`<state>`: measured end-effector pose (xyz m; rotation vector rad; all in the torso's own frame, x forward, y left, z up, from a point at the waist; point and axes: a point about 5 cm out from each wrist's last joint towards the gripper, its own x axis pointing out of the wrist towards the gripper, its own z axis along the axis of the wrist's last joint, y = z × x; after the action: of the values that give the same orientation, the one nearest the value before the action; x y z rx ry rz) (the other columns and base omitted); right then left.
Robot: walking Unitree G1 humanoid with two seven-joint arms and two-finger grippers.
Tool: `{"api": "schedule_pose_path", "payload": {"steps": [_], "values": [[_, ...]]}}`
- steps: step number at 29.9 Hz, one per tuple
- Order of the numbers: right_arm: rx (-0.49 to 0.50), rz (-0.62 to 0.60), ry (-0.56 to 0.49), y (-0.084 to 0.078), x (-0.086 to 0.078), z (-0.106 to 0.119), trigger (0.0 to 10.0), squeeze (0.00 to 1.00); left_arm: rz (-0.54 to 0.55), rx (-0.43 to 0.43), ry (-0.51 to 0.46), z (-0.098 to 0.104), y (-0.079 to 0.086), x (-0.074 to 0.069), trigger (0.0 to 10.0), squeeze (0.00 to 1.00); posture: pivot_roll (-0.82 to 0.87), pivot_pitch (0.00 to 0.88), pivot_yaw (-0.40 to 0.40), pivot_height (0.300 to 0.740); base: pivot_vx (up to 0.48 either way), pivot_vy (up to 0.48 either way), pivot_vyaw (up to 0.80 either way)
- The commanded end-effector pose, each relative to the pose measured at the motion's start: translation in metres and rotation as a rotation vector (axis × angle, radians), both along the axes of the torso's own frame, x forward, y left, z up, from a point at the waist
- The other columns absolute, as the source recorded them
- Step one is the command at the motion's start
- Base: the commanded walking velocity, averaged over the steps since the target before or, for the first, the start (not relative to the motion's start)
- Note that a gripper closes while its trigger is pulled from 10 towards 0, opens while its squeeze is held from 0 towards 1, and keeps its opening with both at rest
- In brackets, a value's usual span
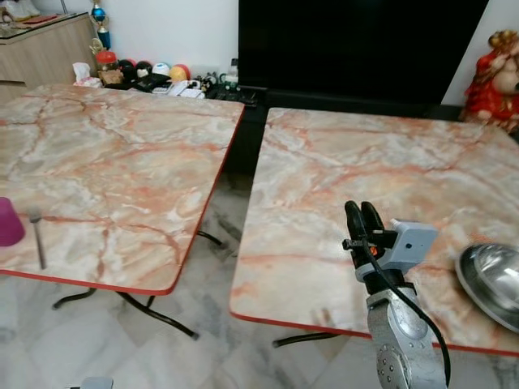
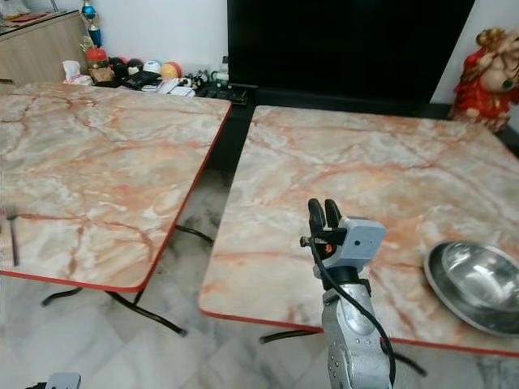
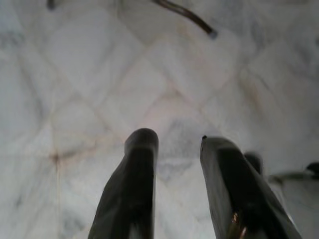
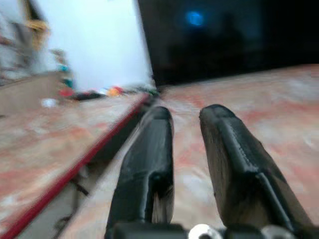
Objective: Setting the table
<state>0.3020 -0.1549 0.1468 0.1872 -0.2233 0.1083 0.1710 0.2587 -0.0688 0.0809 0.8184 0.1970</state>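
Two marble-patterned tables stand side by side. My right gripper (image 1: pixel 362 212) is raised over the front part of the right table (image 1: pixel 324 178), fingers pointing forward, narrowly apart and holding nothing. A steel bowl (image 1: pixel 491 279) rests on that table's front right corner, to the right of the gripper. On the left table (image 1: pixel 122 162), near its front left edge, lie a fork (image 1: pixel 37 235) and a magenta cup (image 1: pixel 10 221). My left gripper (image 3: pixel 177 144) hangs over the pale tiled floor with a gap between its fingers.
A narrow aisle of floor (image 1: pixel 219 243) with black table legs (image 1: pixel 158 312) separates the tables. Behind them are a large black screen (image 1: pixel 357 44), a red figurine (image 1: pixel 495 77), small clutter (image 1: pixel 154 77) along the wall and a wooden cabinet (image 1: pixel 45 49).
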Motion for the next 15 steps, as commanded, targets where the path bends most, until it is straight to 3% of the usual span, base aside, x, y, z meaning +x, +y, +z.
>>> {"api": "schedule_pose_path", "payload": {"steps": [1,15], "values": [[-0.005,0.005,-0.014,0.0016,0.0008,0.0037,10.0,0.00,0.015,0.000,0.011,-0.0009,0.0029,-0.0033,10.0,0.00,-0.01,0.066,-0.022,0.740,0.000,0.480,0.00],[-0.017,0.027,-0.017,0.0083,0.0005,0.0017,10.0,0.00,0.009,-0.002,0.015,-0.0012,0.0024,-0.0036,10.0,0.00,-0.01,0.045,-0.020,0.740,0.000,0.480,0.00]]}}
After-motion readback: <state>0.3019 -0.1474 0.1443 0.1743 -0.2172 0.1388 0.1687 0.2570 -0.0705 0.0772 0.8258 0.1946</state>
